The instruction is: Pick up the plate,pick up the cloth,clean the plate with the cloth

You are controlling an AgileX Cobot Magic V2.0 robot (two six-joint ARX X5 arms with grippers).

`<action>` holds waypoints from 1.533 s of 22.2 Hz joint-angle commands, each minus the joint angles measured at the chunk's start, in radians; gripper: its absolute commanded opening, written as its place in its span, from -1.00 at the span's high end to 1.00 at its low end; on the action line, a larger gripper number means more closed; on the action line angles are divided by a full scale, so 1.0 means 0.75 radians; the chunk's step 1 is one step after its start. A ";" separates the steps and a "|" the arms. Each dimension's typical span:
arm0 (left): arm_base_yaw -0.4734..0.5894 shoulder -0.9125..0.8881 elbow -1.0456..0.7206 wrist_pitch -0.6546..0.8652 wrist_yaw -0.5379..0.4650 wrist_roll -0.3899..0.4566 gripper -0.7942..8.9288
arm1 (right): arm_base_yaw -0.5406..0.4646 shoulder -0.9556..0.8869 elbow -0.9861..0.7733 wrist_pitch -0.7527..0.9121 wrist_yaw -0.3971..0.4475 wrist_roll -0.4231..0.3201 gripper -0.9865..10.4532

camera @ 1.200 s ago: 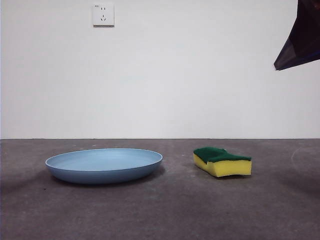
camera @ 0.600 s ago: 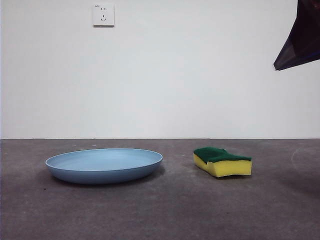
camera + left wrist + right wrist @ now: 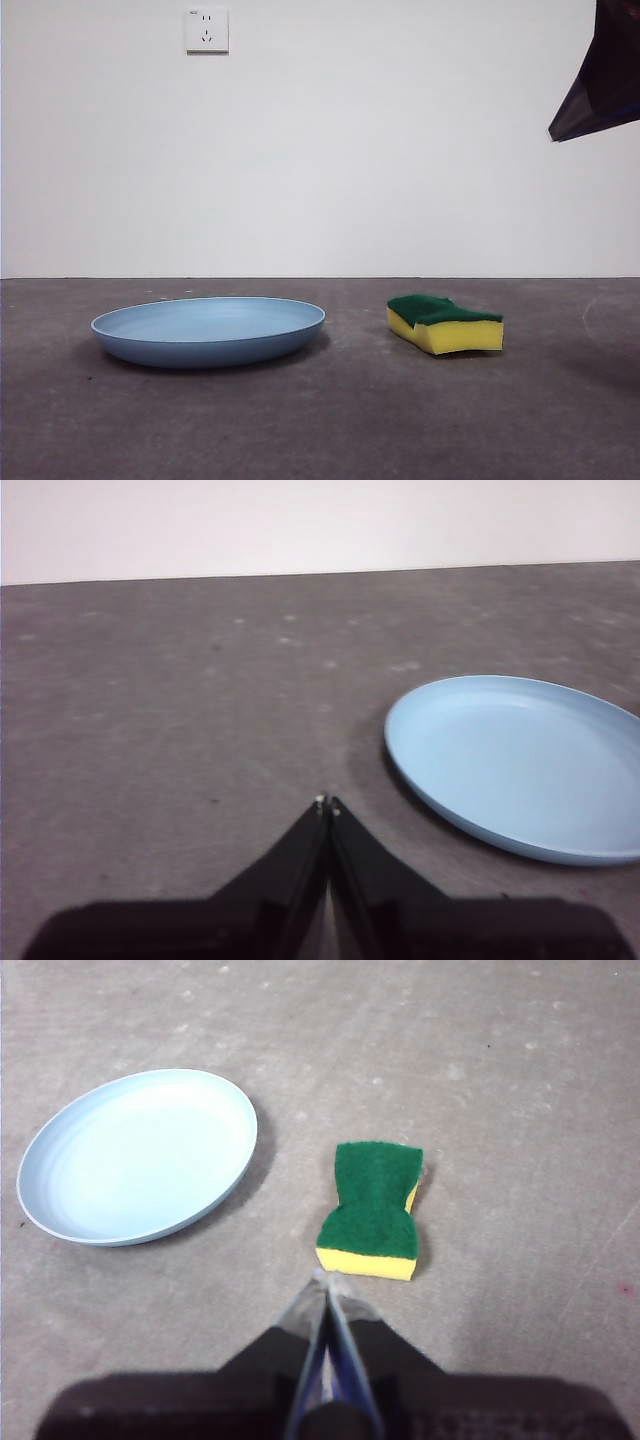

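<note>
Plate (image 3: 208, 331) and cloth (image 3: 443, 322) lie flat on the grey table (image 3: 330, 430), near each other but apart, nothing holding them; the cloth is a yellow sponge, green side up. Left gripper (image 3: 327, 803) hangs low beside the plate, jaws closed together and empty. Right gripper (image 3: 326, 1280), high up and well to the right of the cloth, likewise pinched closed, empty; white wall (image 3: 400, 150) with socket (image 3: 206, 30) beyond.

Smooth light-blue plastic plate (image 3: 208, 331), foam sponge (image 3: 445, 323) with coarse green scouring top, rough matt grey table (image 3: 400, 420)
</note>
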 commanded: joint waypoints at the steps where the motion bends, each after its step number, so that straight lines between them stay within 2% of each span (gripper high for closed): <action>1: 0.005 -0.011 -0.018 0.004 -0.008 0.002 0.84 | 0.001 -0.002 -0.013 0.003 0.001 0.013 0.85; 17: 0.005 -0.011 -0.018 0.003 -0.010 0.002 0.84 | 0.001 -0.002 -0.013 0.003 0.003 0.012 0.85; 19: 0.005 -0.011 -0.018 0.003 -0.010 0.002 0.84 | -0.012 -0.042 -0.013 -0.011 0.017 -0.060 0.85; 21: 0.005 -0.011 -0.018 0.003 -0.011 0.002 0.84 | -0.092 -0.108 -0.013 -0.019 0.031 -0.171 0.85; 24: 0.005 -0.011 -0.018 0.003 -0.010 0.002 0.84 | -0.298 -0.239 -0.018 -0.019 0.021 -0.184 0.85; 27: 0.005 -0.011 -0.018 0.003 -0.010 0.002 0.84 | -0.549 -0.390 -0.036 -0.019 -0.130 -0.216 0.85; 30: 0.005 -0.011 -0.018 0.003 -0.010 0.002 0.84 | -0.745 -0.534 -0.081 -0.015 -0.281 -0.271 0.85; 34: 0.005 -0.011 -0.018 0.003 -0.010 0.002 0.84 | -0.842 -0.659 -0.195 0.054 -0.320 -0.274 0.85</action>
